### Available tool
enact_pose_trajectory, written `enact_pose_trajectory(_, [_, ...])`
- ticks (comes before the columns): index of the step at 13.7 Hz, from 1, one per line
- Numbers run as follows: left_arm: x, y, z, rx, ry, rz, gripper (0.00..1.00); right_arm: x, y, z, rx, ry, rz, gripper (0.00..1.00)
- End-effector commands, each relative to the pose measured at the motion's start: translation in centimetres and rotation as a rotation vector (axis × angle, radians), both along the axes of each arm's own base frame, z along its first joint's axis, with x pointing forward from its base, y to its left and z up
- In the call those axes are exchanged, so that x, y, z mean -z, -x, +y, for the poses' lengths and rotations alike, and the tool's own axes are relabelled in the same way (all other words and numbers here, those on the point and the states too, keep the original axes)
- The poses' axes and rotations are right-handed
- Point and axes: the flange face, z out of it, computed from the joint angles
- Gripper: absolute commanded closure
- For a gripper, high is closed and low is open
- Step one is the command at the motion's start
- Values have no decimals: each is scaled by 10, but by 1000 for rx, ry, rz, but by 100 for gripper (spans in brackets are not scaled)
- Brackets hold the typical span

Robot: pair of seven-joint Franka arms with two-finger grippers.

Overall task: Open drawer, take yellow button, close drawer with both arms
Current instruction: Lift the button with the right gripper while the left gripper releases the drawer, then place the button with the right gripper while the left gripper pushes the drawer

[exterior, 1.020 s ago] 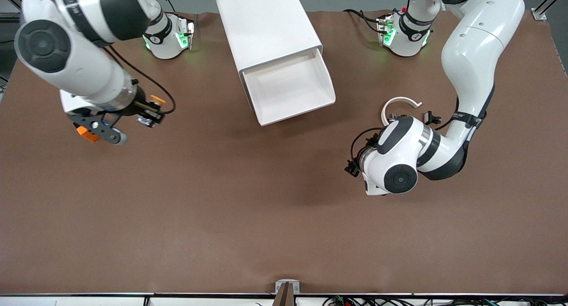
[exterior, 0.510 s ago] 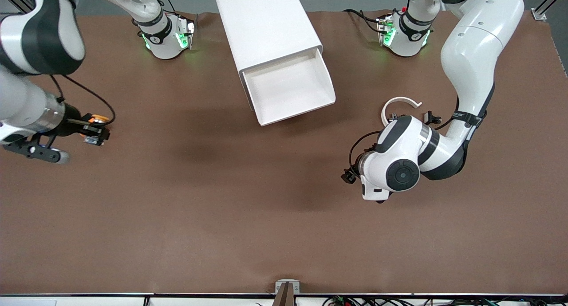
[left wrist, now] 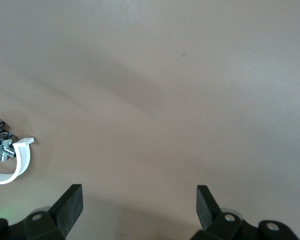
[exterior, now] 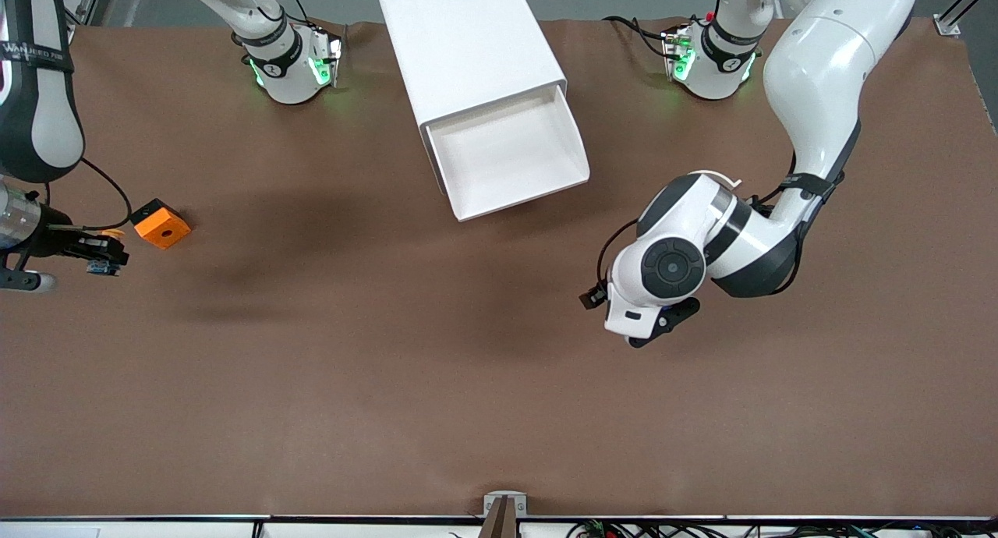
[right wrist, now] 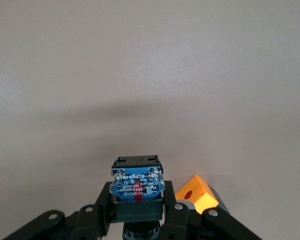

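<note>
While clamped, button (right wrist: 138, 187) blue end outward (cap hidden)

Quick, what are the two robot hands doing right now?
Left gripper: open, holding nothing, over bare table.
Right gripper: shut on the button, beside the orange block.

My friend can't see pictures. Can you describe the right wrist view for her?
The black right gripper is shut on a tiny push-button part with a blue-labelled black body, above the plain brown table. An orange square block with a hole peeks out beside it.
</note>
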Motion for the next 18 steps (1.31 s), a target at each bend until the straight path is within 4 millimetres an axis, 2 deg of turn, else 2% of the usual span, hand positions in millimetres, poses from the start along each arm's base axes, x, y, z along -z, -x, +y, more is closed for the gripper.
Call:
enact_pose_trajectory(1, [-23,7,-17,36,34,-56,0,8,13,-3,-35,13,-49,100])
enact_pose_trajectory(2, [-26,7,-21,31,49,-76,0,19,15,-6,-31,15,-58,100])
enact_pose_trajectory(5, [-28,21,-49,65,63,-87,0,80,26,-1,-56,38,-134,100])
enact_pose_trajectory(6, [-28,25,-57,63,67,-97,0,87,26,-4,-80,43,-146,100])
enact_pose_trajectory(8, [-29,33,-71,66,69,-100,0,103,33,-28,-89,46,-139,100])
enact_pose_trajectory(10, [-27,48,-98,80,54,-147,0,116,36,-29,-88,46,-139,100])
enact_pose_trajectory(12, [-22,60,-121,53,33,-190,0,132,38,-40,-67,44,-133,100])
enact_pose_trajectory(17, [-13,89,-153,91,30,-181,0,178,23,-38,-58,52,-173,100])
enact_pose_trajectory(18, [-14,90,-155,89,38,-187,0,180,20,-39,-57,53,-174,100])
